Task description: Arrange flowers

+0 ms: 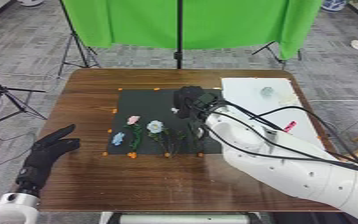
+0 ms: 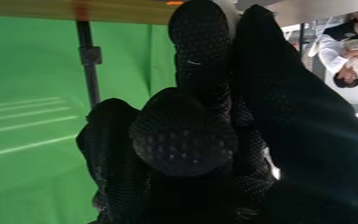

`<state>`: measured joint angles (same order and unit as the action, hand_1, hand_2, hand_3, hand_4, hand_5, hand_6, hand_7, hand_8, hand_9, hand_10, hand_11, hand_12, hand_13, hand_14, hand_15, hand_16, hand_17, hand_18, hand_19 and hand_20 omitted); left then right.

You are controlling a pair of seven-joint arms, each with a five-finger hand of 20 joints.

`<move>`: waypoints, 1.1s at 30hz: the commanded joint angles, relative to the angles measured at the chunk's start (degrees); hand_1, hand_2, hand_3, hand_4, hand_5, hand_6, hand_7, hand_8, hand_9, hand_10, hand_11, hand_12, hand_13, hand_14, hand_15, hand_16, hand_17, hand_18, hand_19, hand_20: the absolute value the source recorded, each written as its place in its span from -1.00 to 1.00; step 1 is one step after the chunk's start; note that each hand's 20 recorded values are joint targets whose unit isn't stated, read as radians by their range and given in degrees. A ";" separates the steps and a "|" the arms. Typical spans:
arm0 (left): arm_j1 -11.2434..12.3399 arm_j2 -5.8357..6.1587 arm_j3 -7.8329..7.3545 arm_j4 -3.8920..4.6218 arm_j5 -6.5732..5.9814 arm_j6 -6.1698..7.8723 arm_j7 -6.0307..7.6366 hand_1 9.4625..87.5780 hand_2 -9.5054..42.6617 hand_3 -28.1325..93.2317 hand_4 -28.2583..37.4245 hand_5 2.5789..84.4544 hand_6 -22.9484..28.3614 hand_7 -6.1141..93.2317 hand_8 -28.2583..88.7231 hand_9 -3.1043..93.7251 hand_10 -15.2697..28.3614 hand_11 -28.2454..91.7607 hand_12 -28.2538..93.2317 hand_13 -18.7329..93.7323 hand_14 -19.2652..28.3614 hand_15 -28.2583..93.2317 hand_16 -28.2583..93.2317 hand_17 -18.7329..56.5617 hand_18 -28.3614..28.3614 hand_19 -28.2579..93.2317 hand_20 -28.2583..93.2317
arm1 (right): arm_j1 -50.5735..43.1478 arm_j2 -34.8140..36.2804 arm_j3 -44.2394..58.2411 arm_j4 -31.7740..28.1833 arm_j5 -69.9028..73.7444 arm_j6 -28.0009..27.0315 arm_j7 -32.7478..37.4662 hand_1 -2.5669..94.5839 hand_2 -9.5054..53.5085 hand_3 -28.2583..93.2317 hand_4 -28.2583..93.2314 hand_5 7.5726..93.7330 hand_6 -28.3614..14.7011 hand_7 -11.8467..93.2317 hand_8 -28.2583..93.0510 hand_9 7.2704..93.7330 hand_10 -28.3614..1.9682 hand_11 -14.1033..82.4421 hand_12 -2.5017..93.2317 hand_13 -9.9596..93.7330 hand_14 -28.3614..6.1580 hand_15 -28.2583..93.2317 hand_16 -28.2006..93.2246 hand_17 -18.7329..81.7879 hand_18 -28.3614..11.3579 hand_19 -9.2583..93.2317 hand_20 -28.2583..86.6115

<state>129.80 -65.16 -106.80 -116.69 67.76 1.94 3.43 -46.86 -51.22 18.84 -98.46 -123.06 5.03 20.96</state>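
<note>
White, cable-draped right arm (image 1: 282,167) foremost, slender-stemmed flowers beyond.
In the head view it reaches over the dark rectangular mat (image 1: 144,100) on the brown wooden table (image 1: 87,187), its black-gloved right hand (image 1: 193,100) above the mat's far right part; whether that hand is wide, narrow or holding something, I cannot tell. On the mat lie a small blue flower (image 1: 118,139), a pink flower (image 1: 133,120) with green leaves and a pale blue flower (image 1: 155,127). Off to the left, the black-gloved left hand (image 1: 44,154) is partly open, thumb apart. Seen from the right wrist, the right hand stands before a bright green cloth (image 2: 33,90), beside the dark upright pole (image 2: 89,55).
</note>
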 commanded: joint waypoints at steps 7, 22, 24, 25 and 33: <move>-0.08 -0.37 0.31 0.56 0.37 -0.84 -0.33 -0.37 -0.41 0.61 -0.31 -0.08 0.01 -0.69 -0.62 0.04 0.36 -0.17 -0.34 0.01 0.61 -0.16 -0.55 -0.36 0.58 -0.23 -0.26 | -1.42 -0.90 -0.67 -1.08 0.26 -3.53 -0.67 0.06 -1.00 0.42 -0.77 0.59 0.27 -0.41 -0.29 0.82 0.21 -0.29 -0.31 0.96 0.60 0.40 0.08 0.62 -0.29 1.00 0.52; 0.05 -0.41 0.25 0.47 0.49 -0.86 -0.42 -0.37 -0.41 0.61 -0.31 -0.08 0.01 -0.69 -0.62 0.04 0.36 -0.17 -0.34 0.01 0.61 -0.16 -0.55 -0.36 0.58 -0.23 -0.26 | -1.83 -0.34 0.79 -2.37 0.72 -6.39 -0.40 -0.16 -1.00 0.57 -0.80 0.53 0.27 -0.40 -0.59 0.75 0.11 -0.24 -0.47 0.94 0.58 0.40 0.08 0.60 -0.31 1.00 0.52; 0.09 -0.48 0.18 0.49 0.48 -0.93 -0.42 -0.37 -0.41 0.61 -0.31 -0.08 0.01 -0.69 -0.62 0.04 0.36 -0.17 -0.34 0.01 0.61 -0.16 -0.55 -0.36 0.58 -0.23 -0.26 | -2.13 0.03 2.03 -2.90 1.27 -6.50 -0.23 -0.17 -1.00 0.58 -0.80 0.52 0.28 -0.40 -0.64 0.74 0.11 -0.24 -0.47 0.94 0.58 0.40 0.08 0.59 -0.31 1.00 0.52; 0.17 -0.46 0.14 0.44 0.46 -0.97 -0.45 -0.37 -0.40 0.61 -0.31 -0.08 0.00 -0.69 -0.62 0.04 0.36 -0.17 -0.33 0.01 0.60 -0.16 -0.55 -0.36 0.58 -0.23 -0.26 | -2.29 0.34 2.81 -3.30 1.35 -6.36 -0.06 -0.19 -1.00 0.58 -0.80 0.52 0.27 -0.40 -0.64 0.73 0.12 -0.25 -0.47 0.94 0.57 0.40 0.08 0.59 -0.31 1.00 0.52; 0.43 -0.39 -0.18 0.22 0.52 -1.17 -0.74 -0.37 -0.40 0.60 -0.31 -0.08 0.00 -0.69 -0.62 0.04 0.36 -0.17 -0.34 0.01 0.61 -0.16 -0.55 -0.37 0.58 -0.23 -0.26 | -4.97 5.50 14.75 -7.06 3.09 -5.71 1.78 -0.24 -1.00 0.56 -0.79 0.45 0.29 -0.40 -0.65 0.64 0.04 -0.26 -0.46 0.89 0.48 0.40 0.09 0.54 -0.37 1.00 0.51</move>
<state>129.48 -65.18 -106.73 -116.51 67.93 1.59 3.38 -50.94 -50.80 24.55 -102.72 -120.77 -1.52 20.86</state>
